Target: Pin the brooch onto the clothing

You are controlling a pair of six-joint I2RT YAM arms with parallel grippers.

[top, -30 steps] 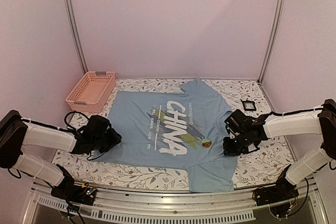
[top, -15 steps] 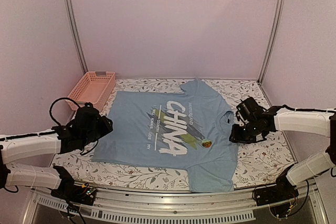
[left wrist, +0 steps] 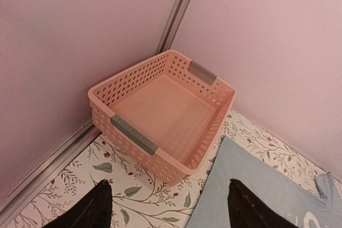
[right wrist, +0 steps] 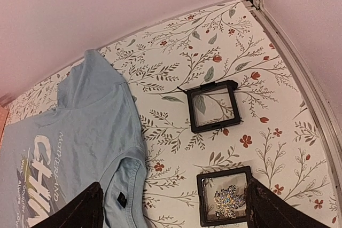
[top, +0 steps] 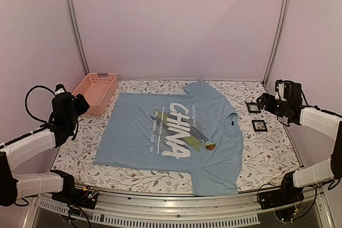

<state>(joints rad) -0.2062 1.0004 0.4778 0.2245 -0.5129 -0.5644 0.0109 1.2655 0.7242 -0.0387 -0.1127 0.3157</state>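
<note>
Top view: clothing [top: 160, 132] flat at centre, brooch [top: 210, 145] on it at the print's 4 o'clock, left gripper [top: 80, 104] at 9 o'clock, right gripper [top: 264, 101] at 3 o'clock; left wrist: jaws released, empty, basket [left wrist: 160, 113] at 12 o'clock; right wrist: jaws released, empty, black frames [right wrist: 212, 106] at 12 o'clock.

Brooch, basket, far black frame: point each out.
brooch [top: 210, 145], top external view, centre of its face.
basket [left wrist: 133, 134], left wrist view, near grey handle.
far black frame [right wrist: 214, 106], right wrist view, its clear window.

**A robot test cell in a lab**

Plain lilac walls [top: 176, 25] and aluminium posts [top: 74, 25] box in a floral-covered bench [top: 270, 158]. The left arm [top: 32, 145] and right arm [top: 320, 120] rise from a metal rail [top: 176, 206] at its near edge, with loose cables [top: 33, 99] showing.
</note>
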